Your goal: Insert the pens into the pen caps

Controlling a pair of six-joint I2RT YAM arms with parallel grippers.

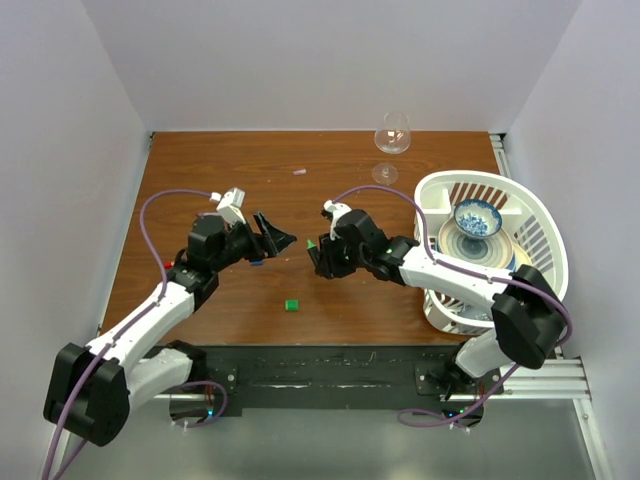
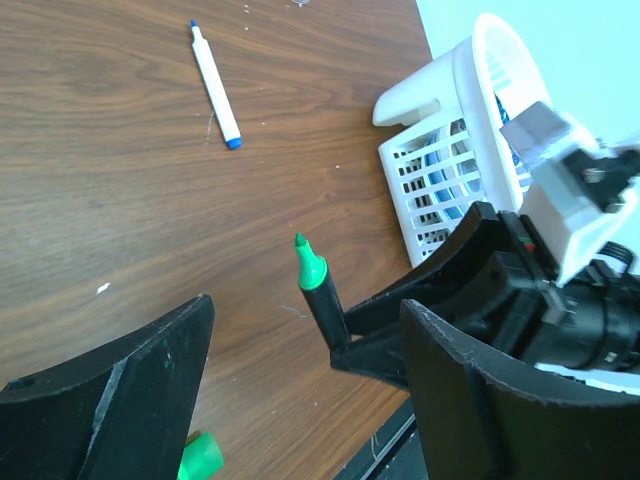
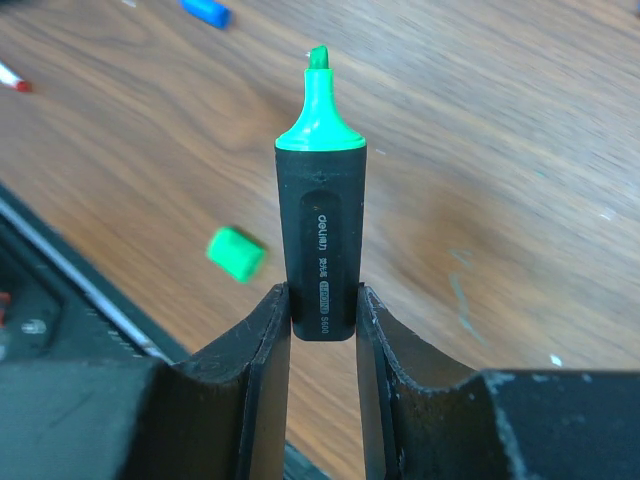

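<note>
The right hand (image 3: 322, 305) clenches the black marker (image 3: 322, 220) by its tail — tip free for capping; left hand (image 1: 275, 234) is released, green cap (image 1: 291, 304) lies near the bench (image 1: 400, 200) front edge.

Green cap (image 2: 200, 462) partly behind left fingers (image 2: 110, 400)

Bright even light; soft shadows; right wrist background blurred.

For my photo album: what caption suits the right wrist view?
The right tool grips a black marker, green tip bare; green cap lies on the wooden table.
</note>
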